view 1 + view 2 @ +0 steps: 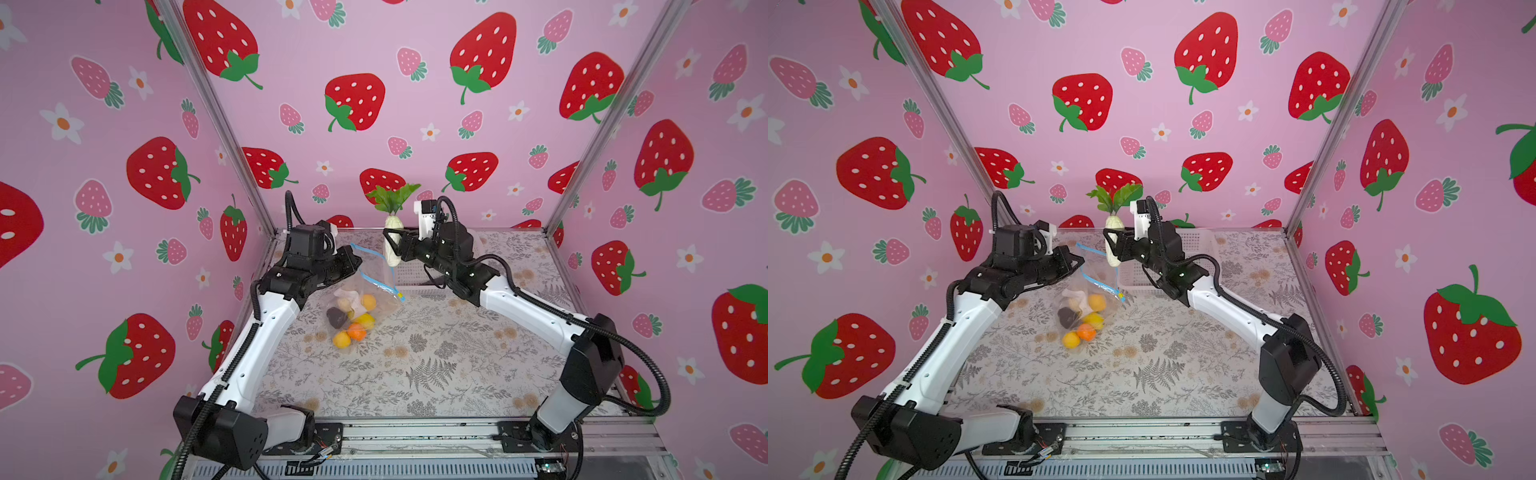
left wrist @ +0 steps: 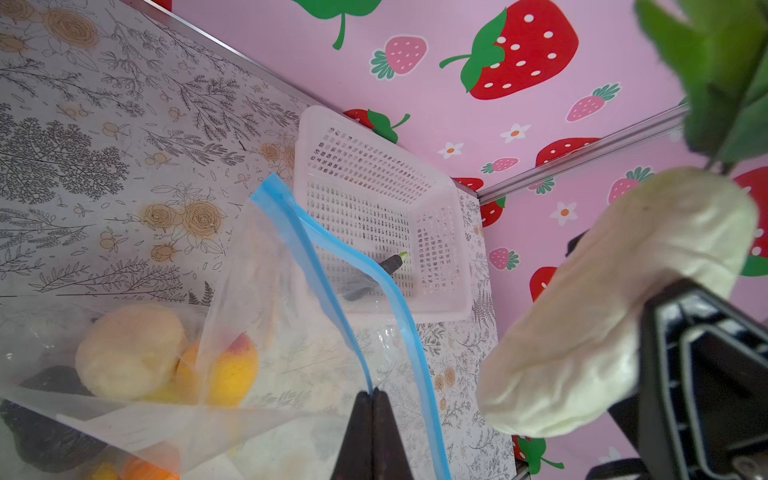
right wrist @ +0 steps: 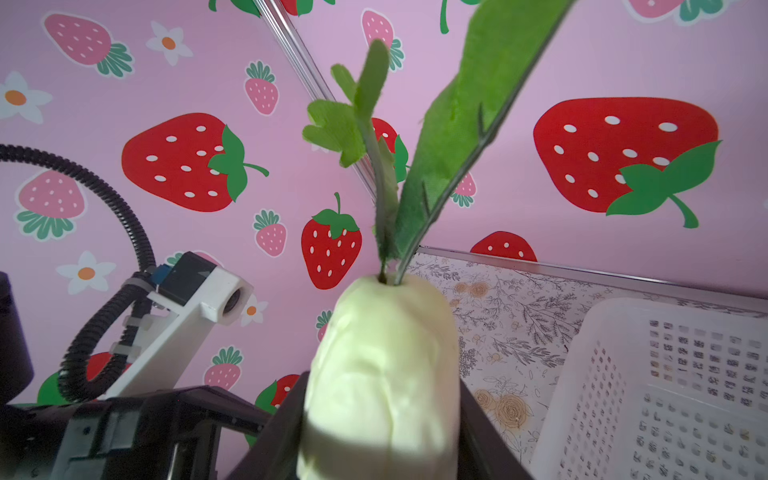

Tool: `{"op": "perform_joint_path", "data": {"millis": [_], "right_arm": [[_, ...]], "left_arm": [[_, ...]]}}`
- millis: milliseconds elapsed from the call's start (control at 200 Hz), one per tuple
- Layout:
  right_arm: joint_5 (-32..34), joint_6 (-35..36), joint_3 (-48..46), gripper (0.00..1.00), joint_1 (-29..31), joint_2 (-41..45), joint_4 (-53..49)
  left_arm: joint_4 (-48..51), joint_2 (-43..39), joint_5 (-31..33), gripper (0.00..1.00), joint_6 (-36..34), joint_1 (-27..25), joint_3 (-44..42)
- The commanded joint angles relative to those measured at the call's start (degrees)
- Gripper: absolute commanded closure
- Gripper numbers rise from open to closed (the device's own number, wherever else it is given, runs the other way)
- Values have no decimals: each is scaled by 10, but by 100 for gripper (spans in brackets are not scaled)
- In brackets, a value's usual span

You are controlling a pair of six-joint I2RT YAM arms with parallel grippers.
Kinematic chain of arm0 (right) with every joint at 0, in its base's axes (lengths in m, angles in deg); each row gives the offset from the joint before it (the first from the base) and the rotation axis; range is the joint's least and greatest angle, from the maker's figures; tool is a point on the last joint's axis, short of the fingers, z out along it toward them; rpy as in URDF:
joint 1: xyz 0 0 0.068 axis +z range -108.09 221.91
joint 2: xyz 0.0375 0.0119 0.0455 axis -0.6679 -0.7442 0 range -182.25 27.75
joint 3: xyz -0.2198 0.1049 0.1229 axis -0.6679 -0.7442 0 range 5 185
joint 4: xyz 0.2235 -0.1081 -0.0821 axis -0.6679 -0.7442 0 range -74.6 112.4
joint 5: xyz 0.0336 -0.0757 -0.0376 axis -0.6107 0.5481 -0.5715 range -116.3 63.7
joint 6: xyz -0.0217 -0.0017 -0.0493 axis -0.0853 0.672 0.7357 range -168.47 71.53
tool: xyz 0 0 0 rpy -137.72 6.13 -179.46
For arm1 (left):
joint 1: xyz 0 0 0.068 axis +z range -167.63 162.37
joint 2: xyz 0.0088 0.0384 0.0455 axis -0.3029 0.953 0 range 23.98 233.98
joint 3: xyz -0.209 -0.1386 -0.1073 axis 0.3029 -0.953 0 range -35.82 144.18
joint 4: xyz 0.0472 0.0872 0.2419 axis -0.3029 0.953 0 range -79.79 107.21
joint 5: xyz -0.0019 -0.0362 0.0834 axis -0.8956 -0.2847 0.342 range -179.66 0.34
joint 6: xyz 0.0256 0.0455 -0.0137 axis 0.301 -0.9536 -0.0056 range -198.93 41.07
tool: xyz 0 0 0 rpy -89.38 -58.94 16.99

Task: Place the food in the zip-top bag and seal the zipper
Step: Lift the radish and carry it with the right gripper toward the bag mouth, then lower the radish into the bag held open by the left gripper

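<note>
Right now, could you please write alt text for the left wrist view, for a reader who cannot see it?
The left gripper pinches one side of the blue zipper, holding the mouth of the clear bag open, while a leafy white radish hovers beside the opening. Toy fruit lies inside the bag, and a white basket behind it holds one dark vegetable.

From the front edge of the desk [image 1: 415, 374] both arms stretch toward the back, the left arm [image 1: 266, 332] with the left claw [image 1: 358, 262] pinched tight on the zipper [image 1: 376, 281] of the zip-top bag [image 1: 374, 299], the right arm [image 1: 523, 307] with the right claw [image 1: 392, 241] clamped around an upright white radish [image 1: 392, 255].
</note>
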Motion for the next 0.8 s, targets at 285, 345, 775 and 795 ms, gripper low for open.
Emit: {"op": "perform_joint_path", "data": {"millis": [285,345,775,795], "right_arm": [[-13,23,8,57,17,-43,21],[-15,25,5,56,19,-40,18],[-52,80,-12,50,23,-16,-18],[-56,82,-12,50,23,-17,-19]], "left_arm": [[2,-11,2,100,-7,1,29],[3,-11,3,100,-8,1,29],[2,-7,6,100,-12,1,32],[1,-7,7,100,-12,1,31]]}}
